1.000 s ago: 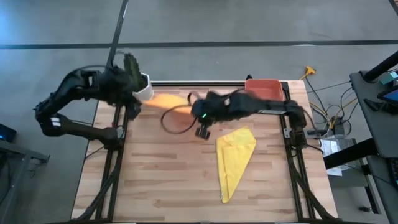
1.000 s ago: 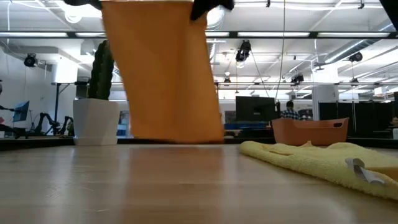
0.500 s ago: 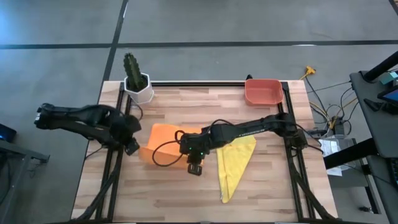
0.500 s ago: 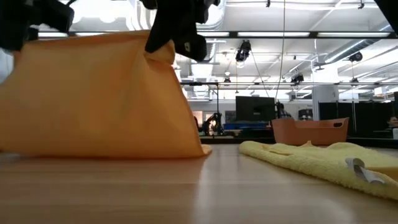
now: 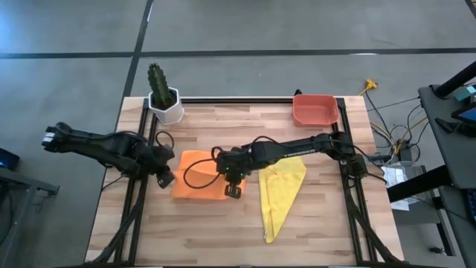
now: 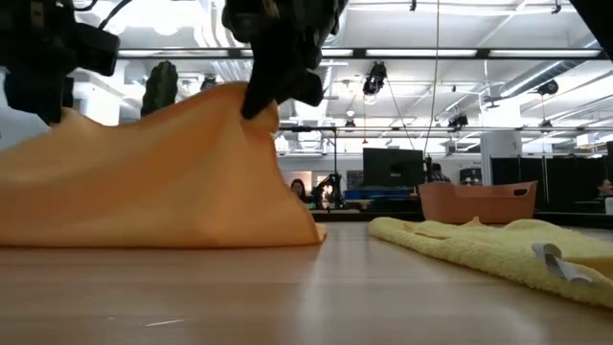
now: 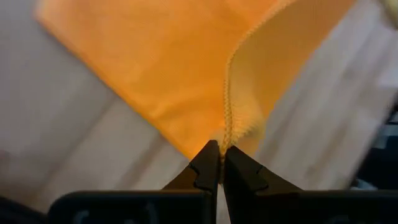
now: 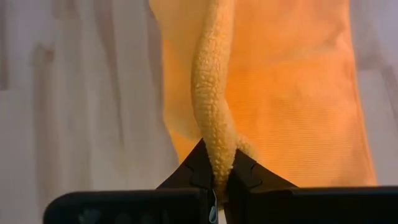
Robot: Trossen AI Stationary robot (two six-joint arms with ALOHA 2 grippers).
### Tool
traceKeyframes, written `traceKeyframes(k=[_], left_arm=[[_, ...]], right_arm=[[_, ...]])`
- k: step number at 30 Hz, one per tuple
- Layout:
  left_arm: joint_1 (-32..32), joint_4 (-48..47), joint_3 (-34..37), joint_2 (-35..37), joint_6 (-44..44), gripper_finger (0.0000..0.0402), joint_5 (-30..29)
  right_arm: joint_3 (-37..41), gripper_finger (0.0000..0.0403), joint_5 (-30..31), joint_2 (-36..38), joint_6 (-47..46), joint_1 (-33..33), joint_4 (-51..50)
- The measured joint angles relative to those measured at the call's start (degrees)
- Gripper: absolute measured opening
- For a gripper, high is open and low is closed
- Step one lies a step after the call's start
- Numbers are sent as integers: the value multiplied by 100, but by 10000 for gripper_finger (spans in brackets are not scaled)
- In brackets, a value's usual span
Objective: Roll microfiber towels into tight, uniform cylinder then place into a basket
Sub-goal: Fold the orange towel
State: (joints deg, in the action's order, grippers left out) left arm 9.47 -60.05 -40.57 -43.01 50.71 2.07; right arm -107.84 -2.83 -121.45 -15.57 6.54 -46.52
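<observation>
The orange microfiber towel [image 5: 199, 184] lies at the table's centre-left. Its lower part rests on the wood and its top edge is held up at both ends [image 6: 153, 172]. My left gripper [image 5: 165, 178] is shut on the towel's left end and my right gripper [image 5: 232, 187] is shut on its right end. The yellow towel [image 5: 281, 195] lies crumpled flat on the table to the right, with nothing touching it. The salmon-red basket [image 5: 314, 109] stands at the far right corner. My left gripper pinches the orange towel's stitched edge at a corner [image 7: 226, 127] between its two fingers, slanting down from the left. The cloth runs down from the fingers onto the table. My right gripper pinches a bunched fold of the towel's edge [image 8: 214, 146] between its two fingers, slanting down from above. The cloth sags slack between the two holds [image 6: 144, 125].
A white pot with a green cactus [image 5: 165, 97] stands at the far left corner. Black frame rails [image 5: 141, 186] run along the table's left and right sides. Bare wood [image 5: 193, 231] lies toward the near edge.
Both grippers have come down and toward the near edge, carrying the orange towel away from the cactus. The towel hung nearly clear of the table; now its lower part lies spread on the wood and its held top edge is lower and sagging.
</observation>
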Motion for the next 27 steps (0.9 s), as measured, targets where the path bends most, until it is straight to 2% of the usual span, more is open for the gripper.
traceKeyframes(k=[8, 12, 18, 24, 27], left_arm=[[0, 23, 168, -575, -534, 0, -1214], [0, 220, 429, -953, -910, 0, -1281], [0, 263, 524, -1375, -956, 0, -1259], [0, 165, 421, -1241, -921, 0, -1282], [-3, 25, 384, -1082, -916, 0, -1481]], right_arm=[[510, 9, 47, 0, -72, -329, -2], [714, 9, 43, 0, 53, -357, 42], [723, 9, 28, 0, -110, -375, 3], [388, 9, -59, 0, -391, -316, -173], [246, 9, -72, 0, -396, -301, -191]])
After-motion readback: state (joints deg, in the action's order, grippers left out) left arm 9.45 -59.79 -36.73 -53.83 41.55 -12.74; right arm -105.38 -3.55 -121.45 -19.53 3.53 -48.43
